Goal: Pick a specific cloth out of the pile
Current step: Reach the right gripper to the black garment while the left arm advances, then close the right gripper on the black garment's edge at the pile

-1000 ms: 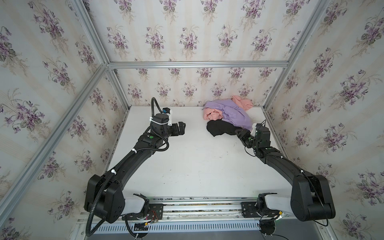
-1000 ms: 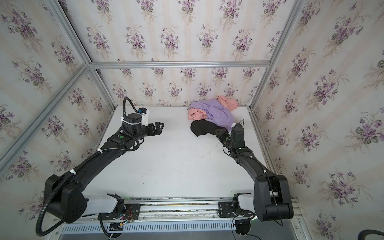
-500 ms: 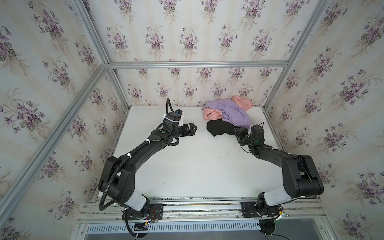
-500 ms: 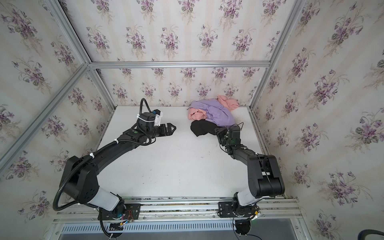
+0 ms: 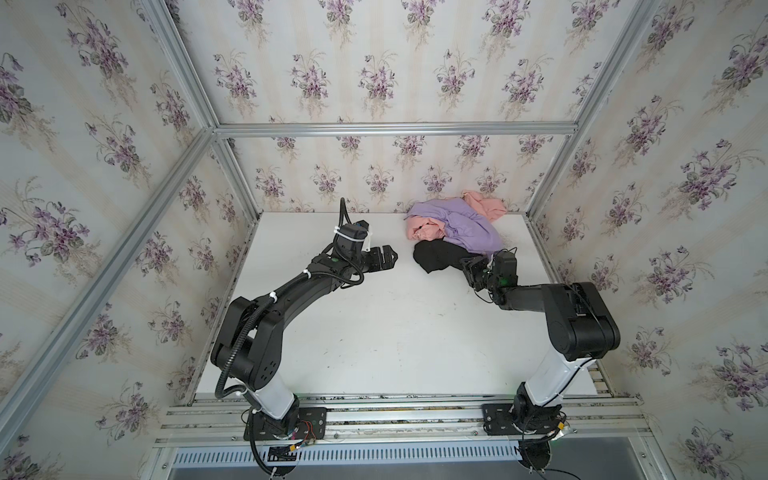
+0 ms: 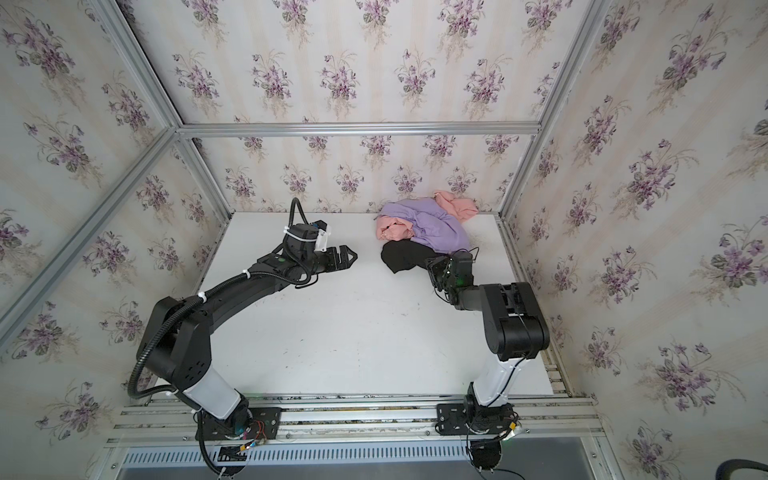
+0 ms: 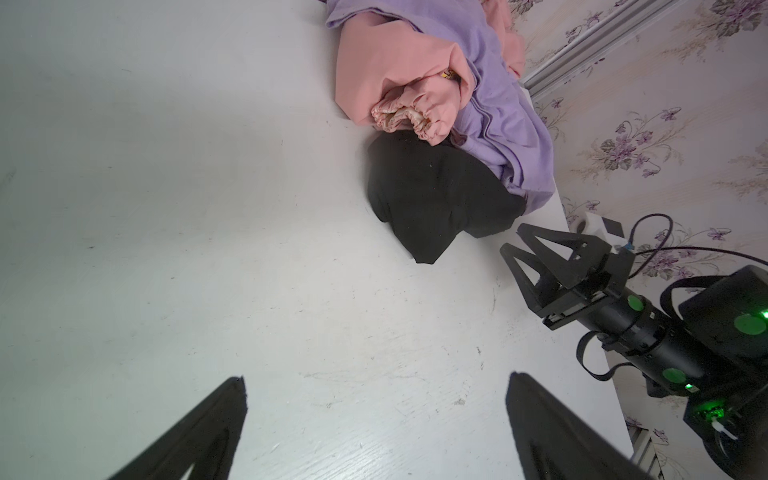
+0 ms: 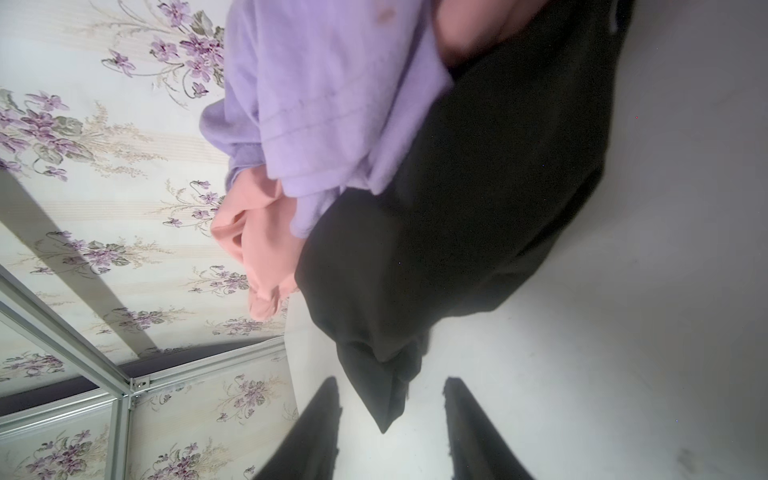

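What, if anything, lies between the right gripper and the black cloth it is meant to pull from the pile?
Nothing visible does. The right gripper is open, with a corner of the black cloth already between its fingers. The purple garment overlaps only the cloth's far edge, which may drag when pulled.

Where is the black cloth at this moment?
In both top views the black cloth lies at the table's far right, at the pile's near edge, partly under the lilac garment, just before the right gripper.
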